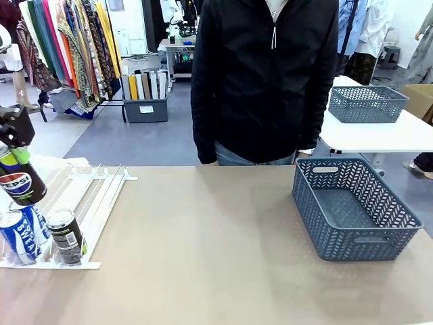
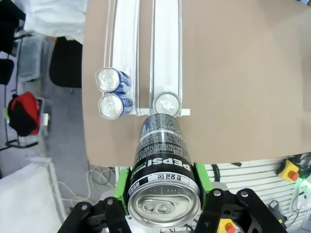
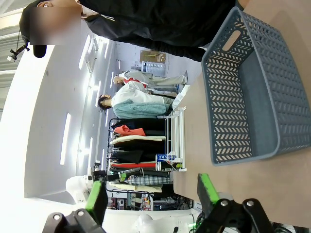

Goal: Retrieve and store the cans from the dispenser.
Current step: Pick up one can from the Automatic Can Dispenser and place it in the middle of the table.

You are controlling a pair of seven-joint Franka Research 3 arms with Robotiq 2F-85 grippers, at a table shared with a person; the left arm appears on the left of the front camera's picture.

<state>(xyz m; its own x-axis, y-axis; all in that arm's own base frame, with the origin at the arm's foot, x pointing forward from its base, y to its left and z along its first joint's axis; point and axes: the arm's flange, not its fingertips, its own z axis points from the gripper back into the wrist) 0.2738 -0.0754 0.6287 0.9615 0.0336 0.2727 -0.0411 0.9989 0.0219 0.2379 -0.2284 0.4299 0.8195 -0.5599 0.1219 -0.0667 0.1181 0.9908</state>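
A matte tan worktop spans the front view, bare across its middle. At its far edge stands a person in a black zipped jacket. At the far left edge of the frame the left gripper holds a black Pepsi can tilted above the near end of the dispenser, a white rail rack lying at the lower left. In the left wrist view the green-padded fingers pinch that Pepsi can by its sides near the top, its silver lid toward the camera. The dispenser's two lanes run up the frame beyond it. Two blue-and-white cans wait one behind the other at the stop of the left lane, and a black can stands at the stop of the right lane (its label is too small to read). A blue-grey perforated basket sits at the right of the worktop, nothing showing inside it. In the right wrist view the right gripper has its fingers spread wide on nothing, with the basket at the upper right. Behind the person, a clothing rack of bright garments fills the upper left. A grey bin of upright boards stands on the grey floor. At the upper right a white table carries a second basket.
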